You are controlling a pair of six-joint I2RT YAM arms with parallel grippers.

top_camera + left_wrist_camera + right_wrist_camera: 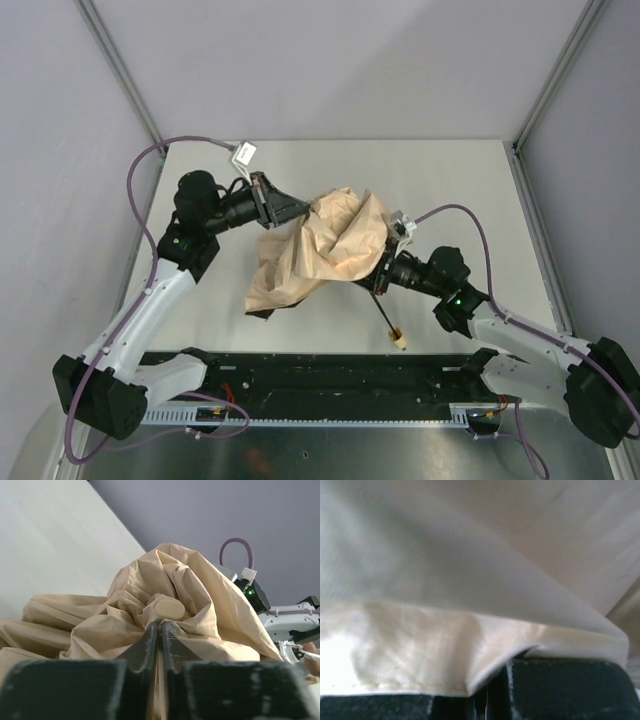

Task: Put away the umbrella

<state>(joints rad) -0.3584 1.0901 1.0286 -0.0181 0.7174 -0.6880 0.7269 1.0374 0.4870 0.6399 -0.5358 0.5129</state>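
The umbrella's tan canopy is held crumpled above the table's middle. Its thin black shaft runs out to the front right and ends in the pale knob handle. My left gripper is at the canopy's far edge. In the left wrist view it is shut on a fold of canopy, just below the round pale tip cap. My right gripper is pushed in under the canopy's right side where the shaft comes out. In the right wrist view fabric drapes over its fingers, whose bases stand close together.
A black rail with cable ducts runs along the table's near edge in front of the handle. Grey walls close in the table on the left, back and right. The right arm shows behind the canopy in the left wrist view.
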